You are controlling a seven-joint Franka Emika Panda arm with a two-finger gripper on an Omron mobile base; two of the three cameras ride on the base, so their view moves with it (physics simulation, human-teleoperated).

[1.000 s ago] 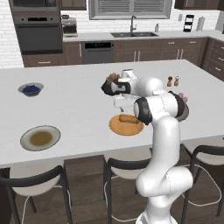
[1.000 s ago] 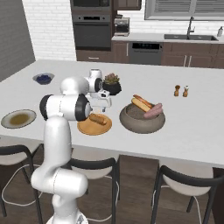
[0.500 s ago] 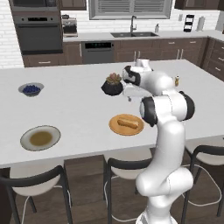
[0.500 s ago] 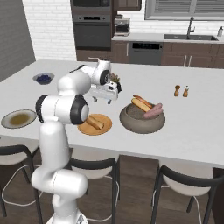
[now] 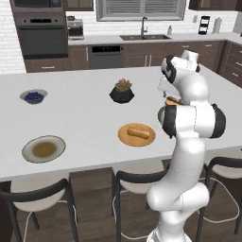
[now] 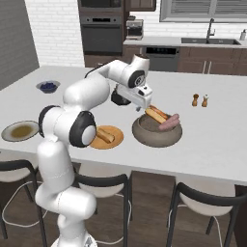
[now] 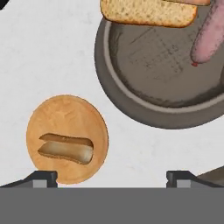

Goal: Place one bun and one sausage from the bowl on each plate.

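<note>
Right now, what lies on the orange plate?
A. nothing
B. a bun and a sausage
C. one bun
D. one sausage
C: the orange plate holds a single bun; the sausage is in the bowl.

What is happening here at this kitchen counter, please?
A white robot arm is serving food from the bowl onto plates. One bun already lies on the orange plate. The gripper hangs open and empty near the bowl, which holds another bun and sausage. The grey-rimmed plate has no bun or sausage yet.
</note>
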